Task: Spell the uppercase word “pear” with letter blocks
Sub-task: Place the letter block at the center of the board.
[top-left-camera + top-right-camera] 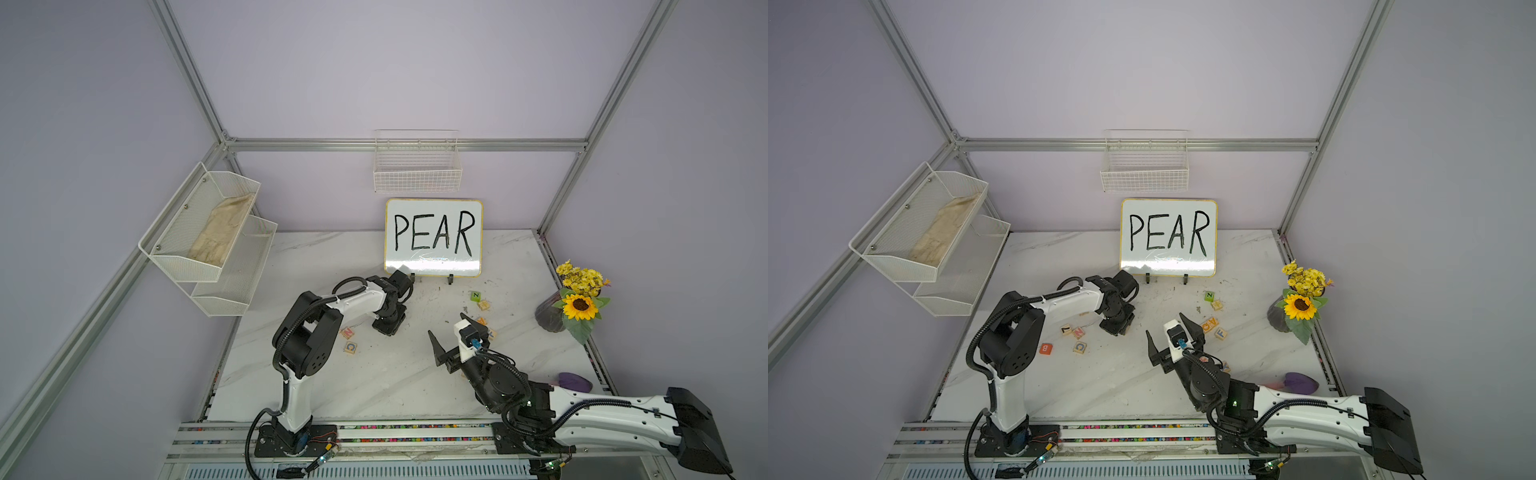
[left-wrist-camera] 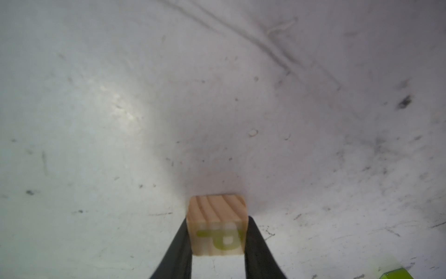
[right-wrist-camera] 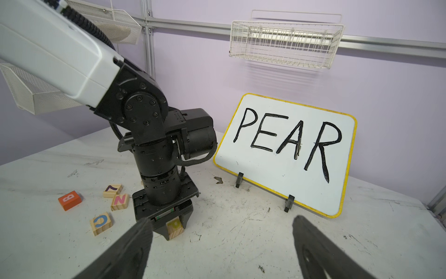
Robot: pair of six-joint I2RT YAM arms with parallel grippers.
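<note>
My left gripper (image 2: pixel 217 218) is shut on a pale wooden letter block with a yellow P (image 2: pixel 217 232). It holds the block down at the tabletop, in front of the whiteboard's left end (image 3: pixel 175 228). In both top views this gripper (image 1: pixel 388 328) (image 1: pixel 1117 328) points straight down and hides the block. My right gripper (image 1: pixel 446 324) (image 3: pixel 221 218) hovers open and empty to the right of it. The orange A block (image 1: pixel 1209 324) lies just beyond the right gripper's fingers. I cannot make out the E and R blocks.
The whiteboard reading PEAR (image 1: pixel 433 237) stands at the back. Loose blocks 7 (image 3: pixel 113 190), N (image 3: pixel 120 201), C (image 3: pixel 101 223) and orange B (image 3: pixel 70 200) lie left of my left gripper. A green N cube (image 1: pixel 1209 296), an F block (image 1: pixel 1220 333) and a flower vase (image 1: pixel 577 305) stand to the right.
</note>
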